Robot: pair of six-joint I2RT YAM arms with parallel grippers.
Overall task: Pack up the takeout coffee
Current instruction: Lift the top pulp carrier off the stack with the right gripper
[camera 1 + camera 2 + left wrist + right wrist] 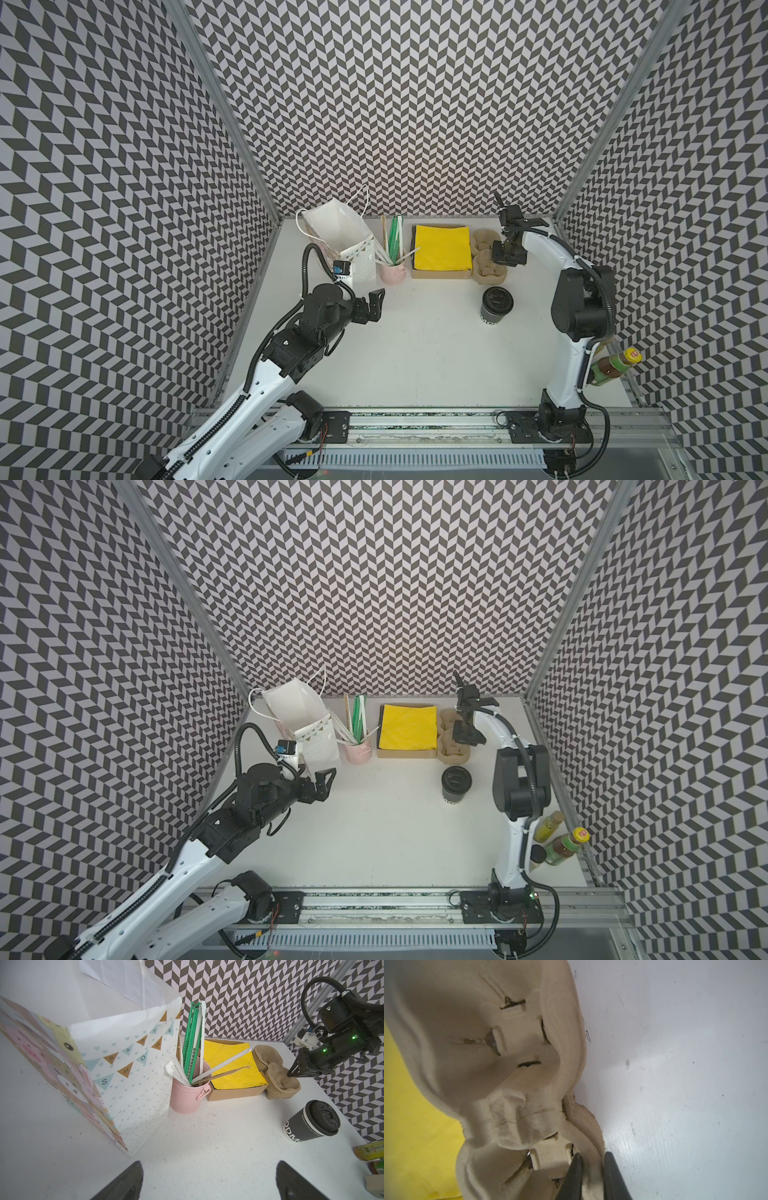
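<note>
Only the right wrist view shows the right gripper [592,1176] pinching the pulp cup carrier [508,1064] by its rim, one finger on each side; both top views hide this under the wrist; the left gripper [207,1184] gapes wide, empty; the takeout coffee [496,306] stands lidded on the table [415,353], untouched.

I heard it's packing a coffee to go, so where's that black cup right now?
In both top views the takeout coffee stands upright on the white table, right of centre, just nearer the arm bases than the pulp cup carriers.
</note>
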